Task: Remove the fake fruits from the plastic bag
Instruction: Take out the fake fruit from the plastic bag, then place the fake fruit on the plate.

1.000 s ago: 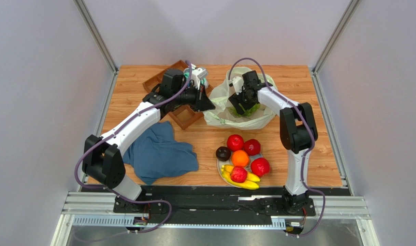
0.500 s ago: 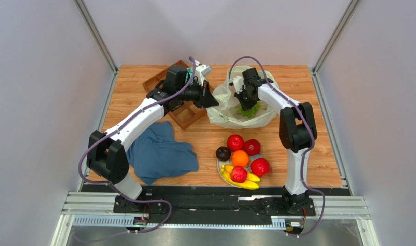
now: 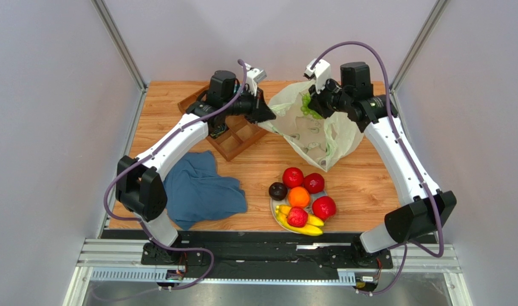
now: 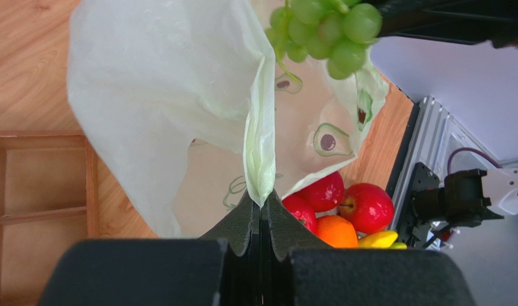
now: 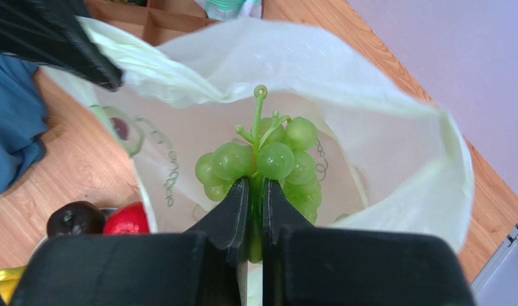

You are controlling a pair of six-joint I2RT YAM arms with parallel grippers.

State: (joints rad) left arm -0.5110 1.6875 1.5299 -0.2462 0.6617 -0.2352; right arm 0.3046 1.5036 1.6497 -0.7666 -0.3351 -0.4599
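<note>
Right fingers [image 5: 232, 204] clenched on the green grape bunch [image 5: 268, 159], held just over the mouth of the plastic bag [image 3: 319, 137]; left fingers [image 4: 242, 220] pinched shut on the bag's rim. Risk: narrow pinch among slick grapes, so the bunch may slip and drop into the bag. Right wrist view shows that pinch; top view cannot resolve it.

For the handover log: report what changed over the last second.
The right gripper closed on the green grape bunch inside the plastic bag and lifted it up to the bag's mouth. The left gripper kept its pinch on the bag's rim, pulling it a little higher. The fruits on the plate and the blue cloth stayed put.
</note>
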